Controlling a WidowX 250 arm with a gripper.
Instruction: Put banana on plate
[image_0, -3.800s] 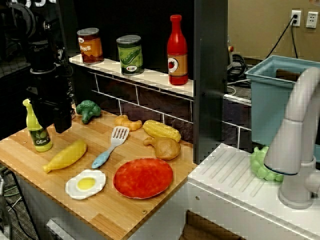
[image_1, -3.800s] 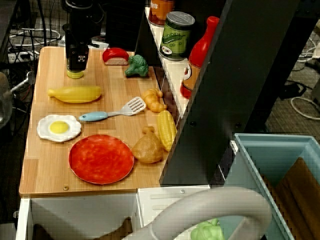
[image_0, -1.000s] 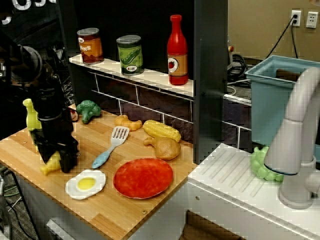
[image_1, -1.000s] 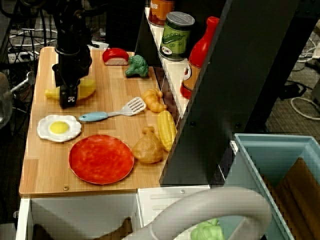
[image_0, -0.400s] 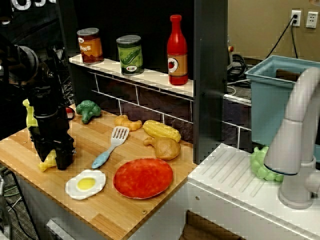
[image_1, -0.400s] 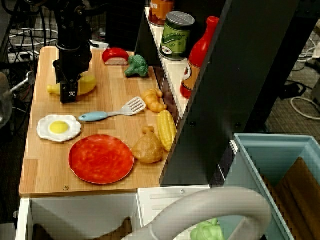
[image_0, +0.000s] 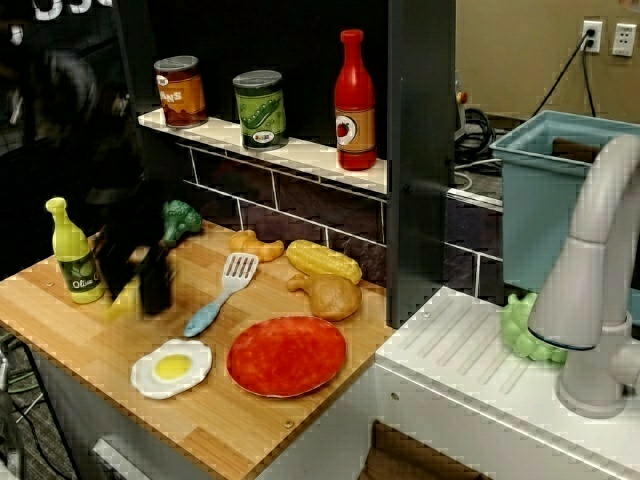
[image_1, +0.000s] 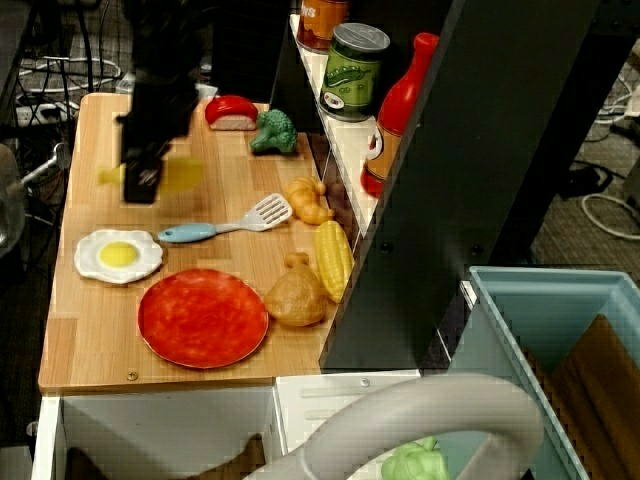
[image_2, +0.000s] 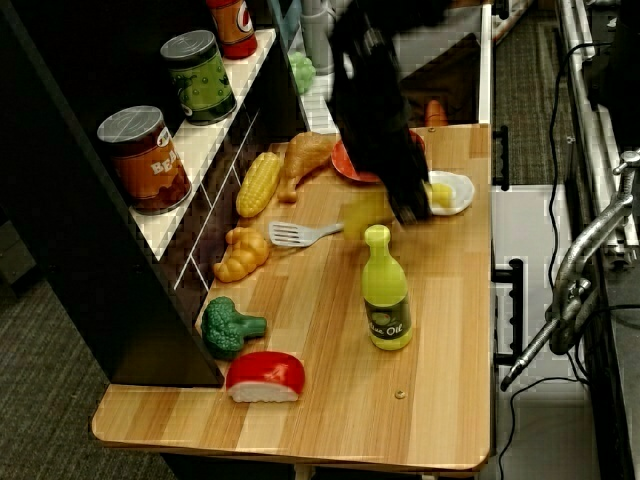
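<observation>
The yellow banana (image_1: 182, 175) is crosswise between the fingers of my gripper (image_1: 140, 184), blurred by motion. Its ends stick out on both sides. My gripper (image_0: 141, 284) is shut on the banana (image_0: 122, 298) and holds it just above the wooden counter, left of the spatula. In the side view the banana (image_2: 364, 211) shows beside the gripper (image_2: 411, 208). The red-orange plate (image_0: 287, 355) lies flat near the counter's front edge, apart from the gripper; it also shows in the top view (image_1: 202, 318) and is mostly hidden behind the arm in the side view (image_2: 345, 163).
A fried egg (image_1: 118, 256) lies between gripper and plate. A blue-handled spatula (image_1: 225, 225), corn cob (image_1: 333, 258), chicken leg (image_1: 295, 296) and croissant (image_1: 306, 199) lie right of the gripper. The olive oil bottle (image_0: 75, 255) stands left. Broccoli (image_0: 178, 218), cans and a ketchup bottle (image_0: 355, 100) stand behind.
My gripper came down over the banana and closed on it. It has now moved up and toward the spatula with the banana, and both are motion-blurred.
</observation>
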